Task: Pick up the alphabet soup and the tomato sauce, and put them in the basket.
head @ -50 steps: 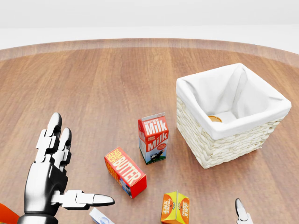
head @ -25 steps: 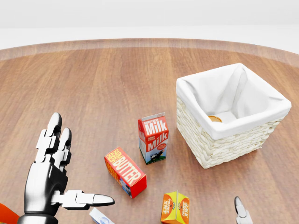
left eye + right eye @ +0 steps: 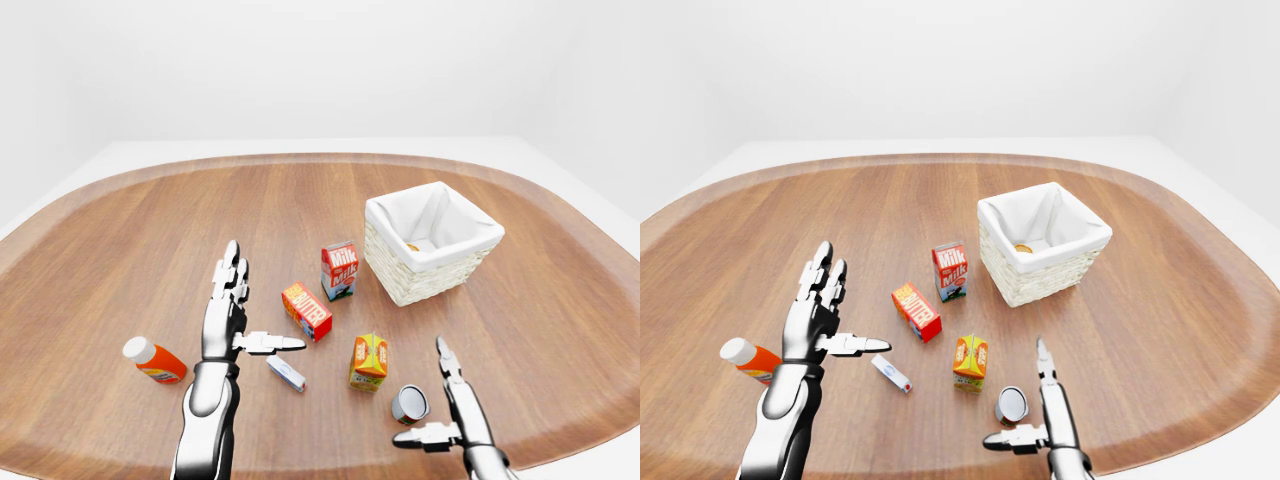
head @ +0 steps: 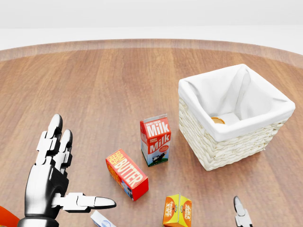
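Note:
A wicker basket (image 4: 222,149) with a white cloth liner stands at the right of the head view. A small round tan thing (image 4: 218,120) shows at its bottom; I cannot tell which can it is. A grey can (image 3: 409,403) stands upright on the wooden table, low in the eye views, its label unreadable. My right hand (image 3: 432,395) is open, its finger and thumb standing about this can without closing on it. Open too, my left hand (image 4: 83,163) hovers with spread fingers left of the butter box, holding nothing.
A milk carton (image 4: 155,140) stands left of the basket, with a red butter box (image 4: 126,174) and an orange juice carton (image 4: 177,210) below it. A small white-and-blue packet (image 3: 286,373) and an orange bottle (image 3: 153,360) lie near my left arm.
My right hand's fingertip has shifted a little to the left and up in the head view. The left hand and the objects have not moved.

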You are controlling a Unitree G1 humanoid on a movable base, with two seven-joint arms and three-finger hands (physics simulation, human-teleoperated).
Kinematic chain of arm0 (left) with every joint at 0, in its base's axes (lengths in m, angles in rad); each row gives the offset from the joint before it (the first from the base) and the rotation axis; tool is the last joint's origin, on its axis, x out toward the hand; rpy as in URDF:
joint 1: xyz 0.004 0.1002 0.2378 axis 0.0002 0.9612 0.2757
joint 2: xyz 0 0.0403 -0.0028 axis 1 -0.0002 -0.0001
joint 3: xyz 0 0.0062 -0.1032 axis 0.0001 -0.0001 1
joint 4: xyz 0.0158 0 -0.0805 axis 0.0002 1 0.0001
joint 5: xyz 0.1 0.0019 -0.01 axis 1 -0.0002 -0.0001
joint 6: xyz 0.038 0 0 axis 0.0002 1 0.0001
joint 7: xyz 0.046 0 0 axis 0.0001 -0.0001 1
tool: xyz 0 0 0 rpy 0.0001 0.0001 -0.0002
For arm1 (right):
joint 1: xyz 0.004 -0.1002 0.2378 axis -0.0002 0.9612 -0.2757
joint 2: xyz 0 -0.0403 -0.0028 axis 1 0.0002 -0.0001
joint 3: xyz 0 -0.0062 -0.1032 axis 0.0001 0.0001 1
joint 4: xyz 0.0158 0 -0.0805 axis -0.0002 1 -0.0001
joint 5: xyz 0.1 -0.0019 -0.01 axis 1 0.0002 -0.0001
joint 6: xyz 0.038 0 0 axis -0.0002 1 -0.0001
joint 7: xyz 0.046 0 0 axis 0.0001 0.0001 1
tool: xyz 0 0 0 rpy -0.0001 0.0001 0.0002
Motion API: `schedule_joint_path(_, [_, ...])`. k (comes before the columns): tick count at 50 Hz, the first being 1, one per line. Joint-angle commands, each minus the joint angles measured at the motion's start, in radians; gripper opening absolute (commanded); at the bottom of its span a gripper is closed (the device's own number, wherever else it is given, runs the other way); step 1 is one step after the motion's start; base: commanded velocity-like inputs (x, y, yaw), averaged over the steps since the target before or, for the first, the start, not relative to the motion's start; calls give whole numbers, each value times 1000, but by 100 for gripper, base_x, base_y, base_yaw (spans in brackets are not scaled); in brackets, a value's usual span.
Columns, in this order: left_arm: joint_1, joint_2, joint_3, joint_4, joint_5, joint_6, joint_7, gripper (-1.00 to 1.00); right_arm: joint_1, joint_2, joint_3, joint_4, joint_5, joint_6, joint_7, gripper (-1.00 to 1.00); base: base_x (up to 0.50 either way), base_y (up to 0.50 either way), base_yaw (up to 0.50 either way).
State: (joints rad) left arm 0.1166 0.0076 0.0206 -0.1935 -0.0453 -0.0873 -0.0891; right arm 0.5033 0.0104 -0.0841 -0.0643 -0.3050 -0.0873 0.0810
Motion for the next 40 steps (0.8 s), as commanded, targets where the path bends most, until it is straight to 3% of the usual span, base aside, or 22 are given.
schedule_joint_path(1, [-4,-1,5,1,-7,0,1,100,-31,-10,-1,77,-2,0,-24,100,0,0,0])
schedule_joint_path(40, [-4,-1,5,1,-6,0,1,100,-92,-32,3,218,-17,0,-66,100,0,0,0])
